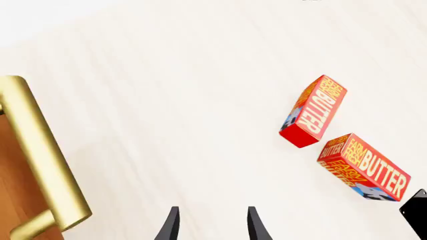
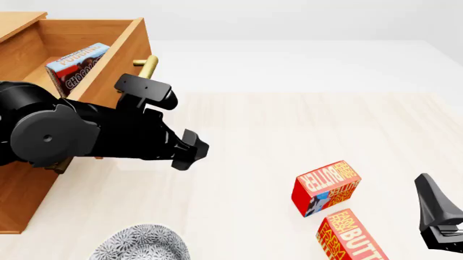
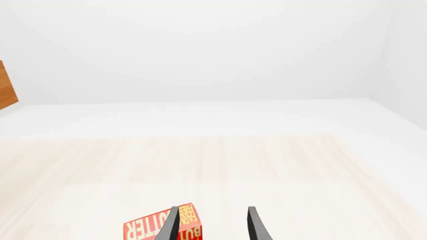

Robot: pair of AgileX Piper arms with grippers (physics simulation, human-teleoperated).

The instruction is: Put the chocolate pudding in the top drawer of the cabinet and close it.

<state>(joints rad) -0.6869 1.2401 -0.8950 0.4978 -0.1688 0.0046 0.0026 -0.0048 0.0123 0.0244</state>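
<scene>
Chocolate pudding (image 2: 78, 67) already sitting inside top drawer (image 2: 116, 62), at about 10 o'clock in front view, leaning tilted against drawer's inner wall, label side showing; nothing else visible in there, though drawer floor mostly hidden. Drawer standing pulled out from cabinet (image 2: 18, 184), brass handle (image 2: 147, 66) poking out at front, so closing step judged not yet done.

Left gripper (image 1: 210, 222) hovering over bare table (image 1: 187, 100), fingers parted with a clear gap, gripping nothing; handle showing at edge of left wrist view, just beside but not between fingers. Likely positioned there to push drawer front shut. In front view left arm (image 2: 87, 130) covering much of drawer front at 9 o'clock.

Right gripper (image 3: 212, 222) also parted and empty, parked at about 4 o'clock, well apart from cabinet, probably staying out of the way.

Two butter boxes (image 2: 326, 187) lying close together at 5 o'clock, not part of task. Patterned bowl (image 2: 141, 246) at 7 o'clock, contents not visible. Risk: pudding's tilted top edge catching on cabinet frame during closing
</scene>
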